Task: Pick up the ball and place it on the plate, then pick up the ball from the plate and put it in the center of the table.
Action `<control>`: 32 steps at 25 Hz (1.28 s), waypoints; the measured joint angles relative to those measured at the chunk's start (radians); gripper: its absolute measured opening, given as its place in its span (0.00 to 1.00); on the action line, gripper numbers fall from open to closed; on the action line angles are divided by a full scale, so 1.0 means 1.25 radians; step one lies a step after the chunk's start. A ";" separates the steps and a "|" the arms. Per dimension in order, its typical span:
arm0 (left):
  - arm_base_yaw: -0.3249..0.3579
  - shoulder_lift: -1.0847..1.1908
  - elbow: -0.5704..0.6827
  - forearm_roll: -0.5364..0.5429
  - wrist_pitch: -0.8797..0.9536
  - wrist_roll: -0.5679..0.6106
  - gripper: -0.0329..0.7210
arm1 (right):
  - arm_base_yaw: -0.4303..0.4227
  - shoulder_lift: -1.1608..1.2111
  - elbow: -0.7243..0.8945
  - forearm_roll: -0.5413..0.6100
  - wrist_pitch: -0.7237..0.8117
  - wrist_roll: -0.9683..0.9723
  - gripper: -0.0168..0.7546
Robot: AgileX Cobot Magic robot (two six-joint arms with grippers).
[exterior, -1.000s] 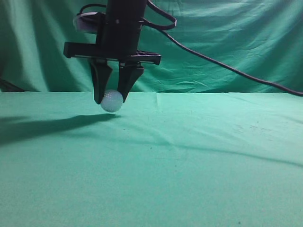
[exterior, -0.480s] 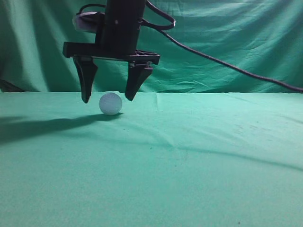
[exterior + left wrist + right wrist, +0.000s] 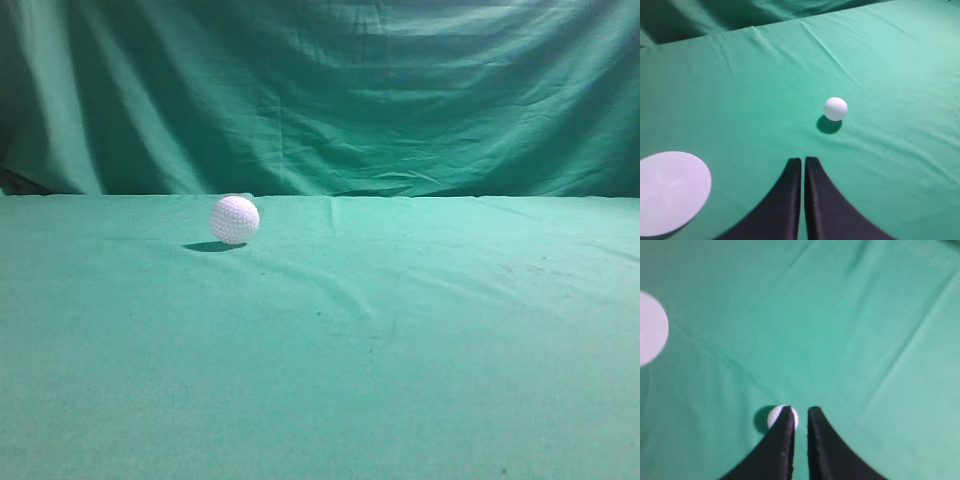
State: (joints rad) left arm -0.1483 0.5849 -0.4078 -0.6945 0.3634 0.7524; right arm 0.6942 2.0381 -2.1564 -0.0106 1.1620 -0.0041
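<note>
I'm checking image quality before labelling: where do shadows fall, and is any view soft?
Exterior view: sharp, the ball casts a small dark shadow to its lower left on the table. Left wrist view: mildly soft, shadow beneath the ball. Right wrist view: blurriest, the ball partly hidden behind a finger.

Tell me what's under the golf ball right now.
The ball sits directly on the table, on bare teal cloth, casting a small shadow beside it. The plate lies apart from it, with nothing on it. The contact spot itself is hidden beneath the ball.
</note>
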 joint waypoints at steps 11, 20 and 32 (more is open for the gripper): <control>0.000 -0.189 0.004 -0.036 0.117 -0.002 0.04 | -0.035 -0.339 0.051 -0.102 0.081 0.023 0.11; 0.000 -0.349 0.073 0.150 0.150 -0.281 0.04 | -0.035 -0.707 0.554 -0.105 -0.100 0.049 0.11; 0.000 -0.355 0.142 0.267 0.082 -0.359 0.04 | -0.035 -1.193 1.154 -0.103 -0.360 0.088 0.11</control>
State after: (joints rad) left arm -0.1483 0.1410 -0.2309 -0.3605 0.4659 0.3041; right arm 0.6509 0.5474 -0.7140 -0.1397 0.7121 0.1064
